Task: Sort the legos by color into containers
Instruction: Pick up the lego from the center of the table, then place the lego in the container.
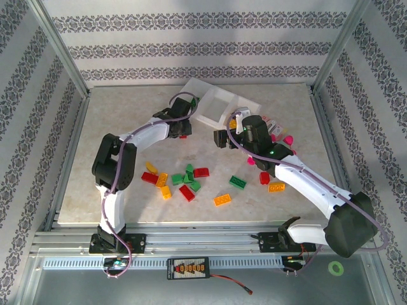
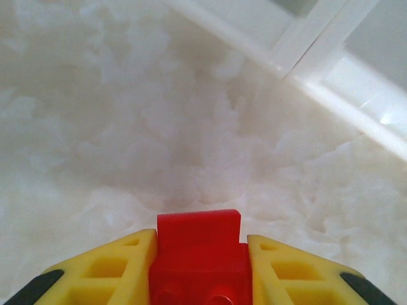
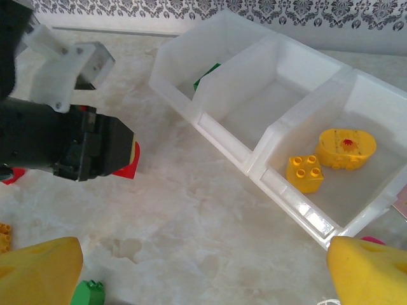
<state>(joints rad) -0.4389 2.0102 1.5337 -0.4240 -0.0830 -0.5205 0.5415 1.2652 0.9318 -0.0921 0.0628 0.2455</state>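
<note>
left tool (image 2: 198, 279) clamped on red brick (image 2: 198, 232), near tray (image 2: 331, 70) corner | brick glossy, studded | right tool (image 3: 203, 273) apart, facing tray

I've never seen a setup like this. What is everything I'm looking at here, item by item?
table: one, pale marble, under everything
tray: one, white, three compartments, far side of table
yellow pieces: two, yellow, tray's end compartment nearest right gripper
green piece: one, green, opposite end compartment, mostly hidden
loose bricks: about fourteen, red, green, orange, mid-table
pink pieces: a few, pink, by right arm
ring: one, green, front ledge
red brick: one, red, in left gripper
left gripper: one, yellow fingers, shut on red brick
right gripper: one, yellow fingers, open
</note>
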